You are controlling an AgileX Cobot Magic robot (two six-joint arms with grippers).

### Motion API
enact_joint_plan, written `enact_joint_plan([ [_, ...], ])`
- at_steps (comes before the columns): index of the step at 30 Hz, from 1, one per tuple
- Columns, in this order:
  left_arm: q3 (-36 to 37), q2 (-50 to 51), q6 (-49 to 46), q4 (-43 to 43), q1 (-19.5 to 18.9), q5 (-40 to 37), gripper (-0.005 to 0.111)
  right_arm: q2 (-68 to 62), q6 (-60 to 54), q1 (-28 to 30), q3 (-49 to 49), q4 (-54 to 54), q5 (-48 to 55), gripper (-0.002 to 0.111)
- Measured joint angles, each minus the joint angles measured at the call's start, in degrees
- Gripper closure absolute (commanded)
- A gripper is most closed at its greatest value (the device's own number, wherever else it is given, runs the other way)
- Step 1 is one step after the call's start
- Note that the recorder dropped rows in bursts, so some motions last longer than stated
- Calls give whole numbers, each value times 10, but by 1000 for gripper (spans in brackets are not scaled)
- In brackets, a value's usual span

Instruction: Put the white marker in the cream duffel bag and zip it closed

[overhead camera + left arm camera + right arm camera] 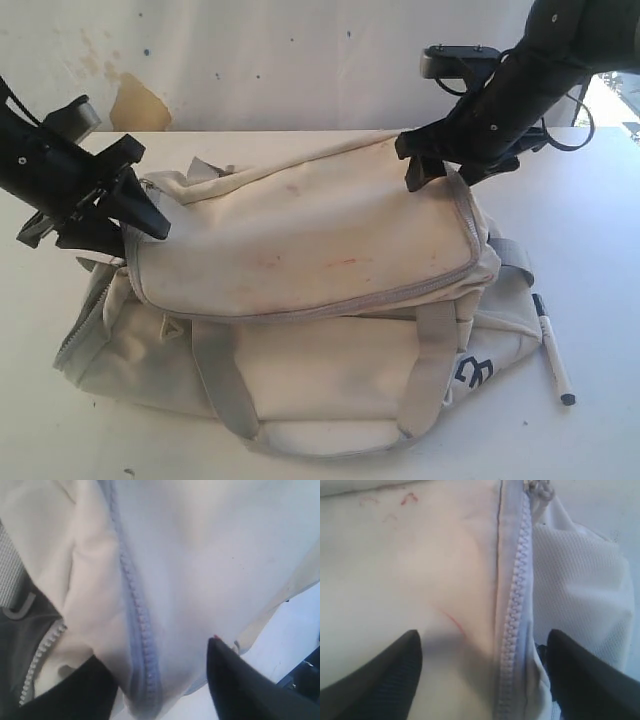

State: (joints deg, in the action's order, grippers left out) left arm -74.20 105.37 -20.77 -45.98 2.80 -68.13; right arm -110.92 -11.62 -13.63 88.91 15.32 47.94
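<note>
- left gripper [155,652]: jaws spread, both dark fingers [245,690] show in the left wrist view, with a bunched fold of the cream duffel bag [330,385] sitting in the gap between them
- the fold has the flap's zipper teeth [140,630] running right down the middle of it. The cloth lies loose between the fingers, and they're not actually squeezing it
- off to one side of that fold you can see some dark lining [22,640] and a second line of zipper teeth
- from the exterior view, this gripper is at the left end of the bag's top flap [300,240], right at the corner
- right gripper [484,635]: also spread wide, holding nothing, fingertips [395,675] down on the flap's far right corner
- the zipper [515,605] runs between its fingers, smooth cream cloth with a few reddish marks [410,499] on one side, white mesh [575,580] on the other
- the flap is draped loosely over the top of the bag and isn't zipped
- grey webbing straps [215,380] loop down the front and there's a dark logo [472,372] near the right end
- the white marker [553,350] is outside the bag, lying flat on the white table [600,220] just beside the bag's right end, with neither gripper near it
</note>
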Motion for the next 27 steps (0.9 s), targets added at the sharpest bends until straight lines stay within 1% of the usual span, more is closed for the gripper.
enact_joint_plan([
  [3, 0, 0, 0, 3, 0, 0, 27, 4, 0, 0, 1, 0, 1, 42],
  [5, 0, 0, 0, 4, 0, 0, 23, 13, 0, 0, 1, 0, 1, 42],
  [11, -44, 0, 5, 24, 0, -12, 22, 50, 0, 0, 1, 0, 1, 42],
  [15, -86, 0, 43, 84, 0, -15, 22, 71, 0, 0, 1, 0, 1, 42],
  [19, -124, 0, 102, 187, 0, -15, 22, 83, 0, 0, 1, 0, 1, 42],
  [22, -145, 0, 148, 248, 0, -5, 22, 83, 0, 0, 2, 20, 0, 42],
  [24, -155, 0, 171, 268, 0, 10, 22, 83, -12, 0, 2, 46, 0, 42],
  [27, -162, 0, 186, 269, 0, 46, 22, 83, -53, 0, 2, 100, 0, 42],
])
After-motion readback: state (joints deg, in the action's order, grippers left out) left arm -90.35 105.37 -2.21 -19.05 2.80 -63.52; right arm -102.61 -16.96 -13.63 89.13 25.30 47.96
